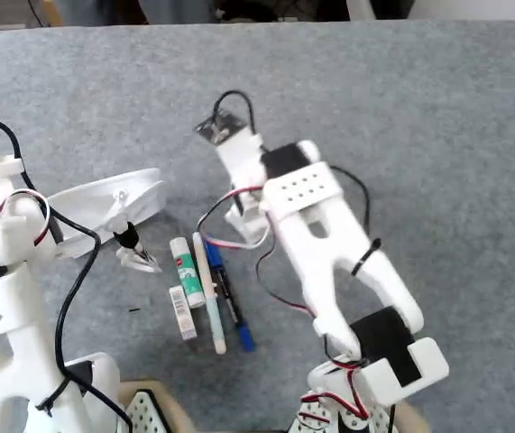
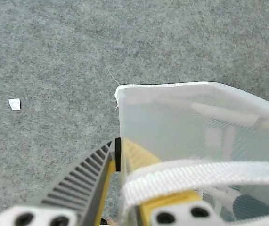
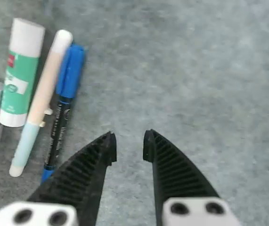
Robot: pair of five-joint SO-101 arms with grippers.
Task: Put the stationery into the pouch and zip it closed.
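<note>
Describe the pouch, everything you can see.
The pouch is white, see-through, mesh-like fabric with a white woven band along its rim. Its mouth looks open. In the high view it lies left of the stationery. The left gripper clamps its wall, with one finger inside and one outside.

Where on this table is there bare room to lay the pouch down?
The widest bare stretch of grey felt table lies beyond the right arm, toward the far and right edges. It is crowded between the white mesh pouch and the right hand, where the green-and-white glue stick, pastel pen and blue marker lie.
</note>
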